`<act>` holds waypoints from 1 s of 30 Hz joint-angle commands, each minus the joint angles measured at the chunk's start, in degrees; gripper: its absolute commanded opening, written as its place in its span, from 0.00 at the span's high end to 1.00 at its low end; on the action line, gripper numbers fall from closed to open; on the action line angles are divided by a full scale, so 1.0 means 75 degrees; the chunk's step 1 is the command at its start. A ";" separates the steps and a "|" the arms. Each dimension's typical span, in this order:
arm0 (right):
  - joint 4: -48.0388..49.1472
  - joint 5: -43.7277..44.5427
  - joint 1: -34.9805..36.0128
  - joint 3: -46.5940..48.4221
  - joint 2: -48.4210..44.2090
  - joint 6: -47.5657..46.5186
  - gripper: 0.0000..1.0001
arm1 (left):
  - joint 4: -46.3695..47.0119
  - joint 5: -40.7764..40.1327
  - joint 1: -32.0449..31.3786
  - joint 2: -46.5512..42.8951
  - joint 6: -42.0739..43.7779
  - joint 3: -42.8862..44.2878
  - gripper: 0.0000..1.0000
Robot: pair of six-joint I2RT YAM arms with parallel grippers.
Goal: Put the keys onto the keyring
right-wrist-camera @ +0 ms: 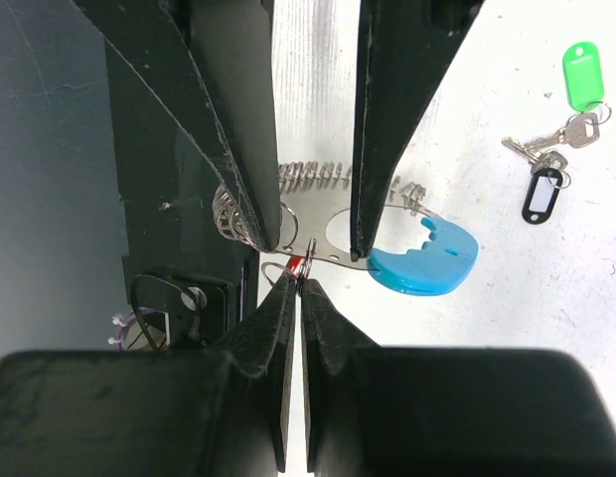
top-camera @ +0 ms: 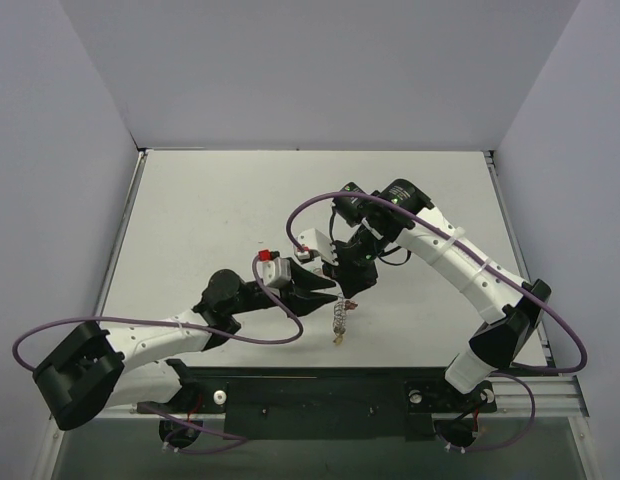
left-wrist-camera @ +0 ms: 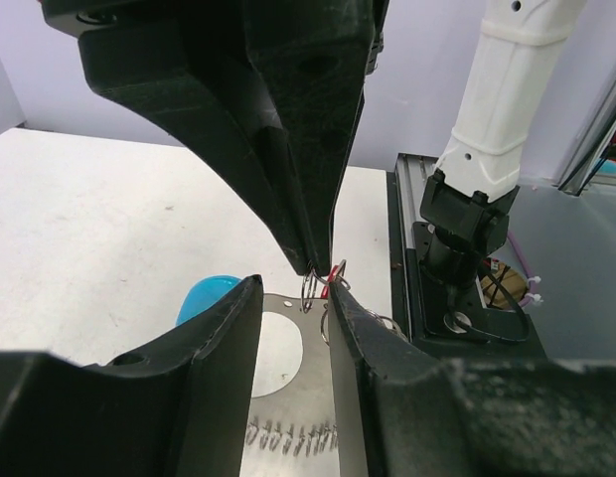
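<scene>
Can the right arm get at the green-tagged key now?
Probably not yet: the right gripper is shut on a small ring at the silvery keyring with the light-blue plastic tag. The silver key with the green oblong tag lies uncovered on the white table, so only that grip hinders it.

Green- and black-tagged keys [right-wrist-camera: 535, 149] lie together — blue-tagged keyring [right-wrist-camera: 424, 260] nearby.

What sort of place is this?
Probably a robotics lab test booth: a white table boxed in by plain grey panels, with a left arm and right arm bolted to a rail at its near edge.
</scene>
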 commanded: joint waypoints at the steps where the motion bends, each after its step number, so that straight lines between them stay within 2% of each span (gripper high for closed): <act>1: -0.0167 -0.0292 -0.0057 -0.0005 -0.0326 0.0105 1.00 | 0.0493 0.0329 0.0042 0.0192 -0.0274 0.0335 0.58; 17: -0.0144 -0.0386 -0.0057 -0.0122 -0.0350 0.0081 1.00 | 0.0809 0.0551 0.0031 0.0661 -0.0508 0.0511 0.67; 23: -0.0143 -0.0398 -0.0068 -0.0110 -0.0373 0.0093 1.00 | 0.0728 0.0785 0.0031 0.0813 -0.0602 0.0651 0.79; 30: -0.0120 -0.0351 -0.0057 -0.0157 -0.0408 0.0093 1.00 | 0.0645 0.0833 0.0031 0.0907 -0.0649 0.0675 0.79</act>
